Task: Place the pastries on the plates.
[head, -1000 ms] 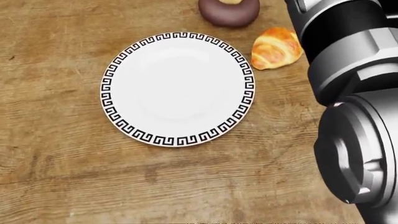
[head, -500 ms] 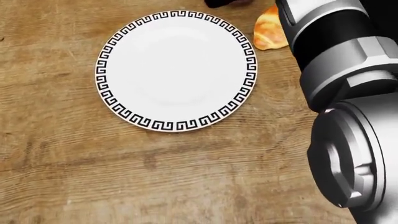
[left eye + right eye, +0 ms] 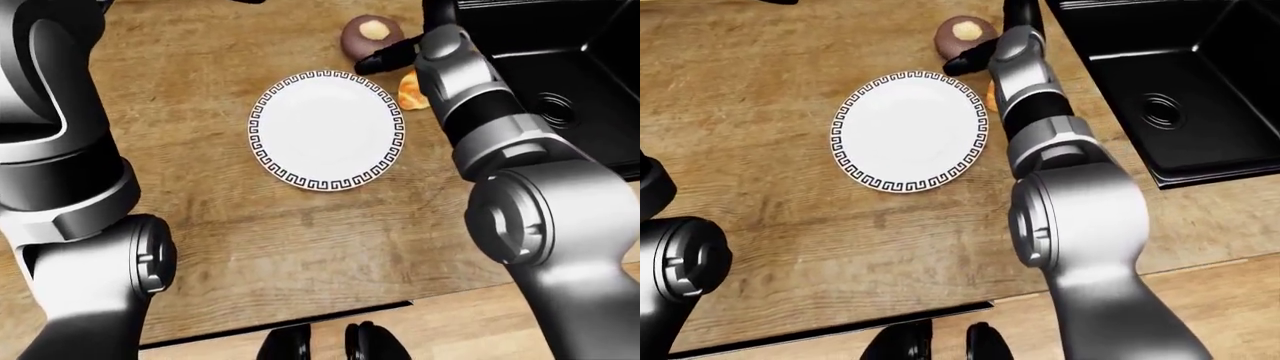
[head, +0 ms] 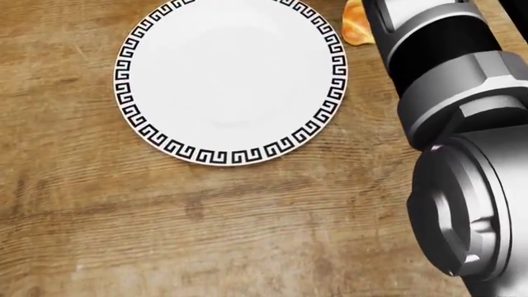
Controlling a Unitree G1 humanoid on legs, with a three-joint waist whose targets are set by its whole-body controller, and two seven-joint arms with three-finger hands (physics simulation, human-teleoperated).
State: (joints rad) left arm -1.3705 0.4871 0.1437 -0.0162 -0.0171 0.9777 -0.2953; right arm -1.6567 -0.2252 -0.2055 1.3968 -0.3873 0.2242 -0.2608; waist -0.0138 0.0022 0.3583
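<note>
A white plate [image 3: 327, 129] with a black key-pattern rim lies bare on the wooden counter. A round brown pastry [image 3: 372, 35] with a pale centre sits just beyond the plate's upper right. A golden croissant [image 3: 408, 91] lies right of the plate and is partly hidden by my right forearm; only a sliver of the croissant [image 4: 353, 28] shows in the head view. My right hand [image 3: 985, 41] is open, one black finger [image 3: 965, 61] stretched between pastry and plate, the others raised beside the pastry. My left arm runs up the left side and its hand is beyond the top edge.
A black sink [image 3: 1160, 97] with a drain is sunk into the counter at the right. The wooden counter's [image 3: 250, 247] near edge runs along the bottom of the eye views, with my feet [image 3: 330, 345] below it.
The whole head view has shifted: plate and croissant slide toward the top and the brown pastry has left the frame. My right arm fills the right side much as before.
</note>
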